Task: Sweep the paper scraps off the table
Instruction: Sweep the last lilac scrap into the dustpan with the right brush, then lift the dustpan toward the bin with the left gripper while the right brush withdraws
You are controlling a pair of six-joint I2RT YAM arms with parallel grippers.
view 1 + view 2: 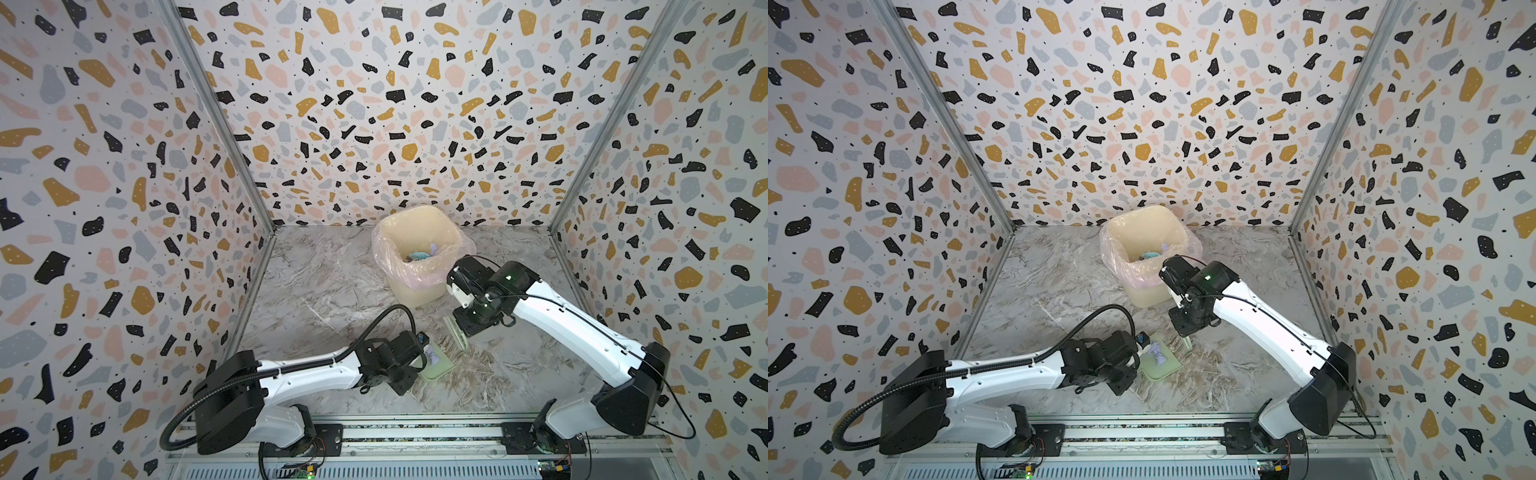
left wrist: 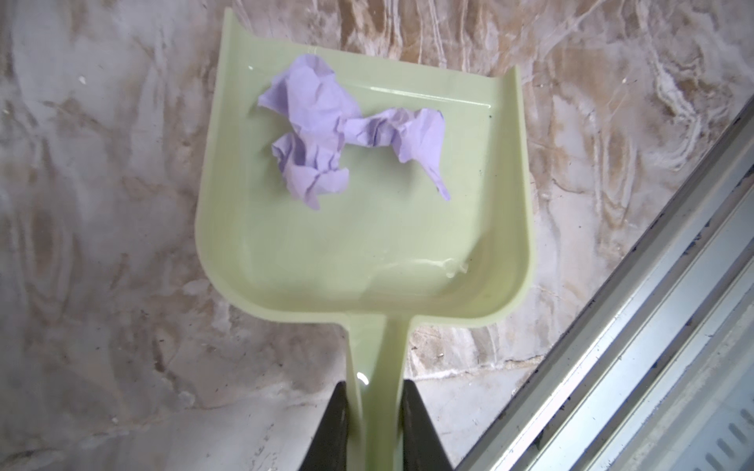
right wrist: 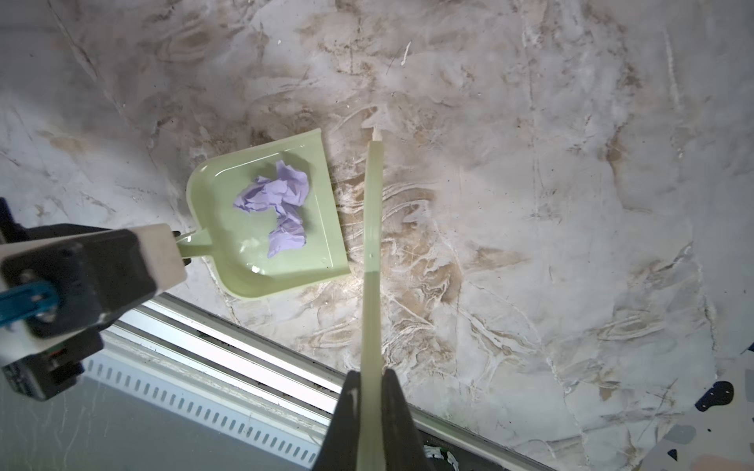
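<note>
Speckled walls with black, yellow, pink and grey spots stand around the marble table. In both top views we see a cream bin with a pink liner in the middle of the frame, by the back wall. A few paper scraps lie down inside it, blue and lavender, too small for us to read any print. Lower down, the pale green dustpan sits on the table with a lavender scrap in it. The left gripper comes in from the lower left, and we cannot see its jaws from up here. The right gripper comes in from the right and points down. A pale green brush pokes out under it, just right of the dustpan.

In the left wrist view the dustpan fills the middle of the frame. The crumpled lavender scrap lies in its upper part, near the open edge. At the bottom the left gripper has its two black fingers squeezed on the dustpan's thin handle, one on each side. A metal rail runs across the lower right corner.

In the right wrist view the right gripper at the bottom pinches the brush tight between its jaws. The brush runs straight up the middle of the frame. The dustpan lies left of it, very near but not touching, with the lavender scrap inside. We cannot tell if the brush tip touches the table.
</note>
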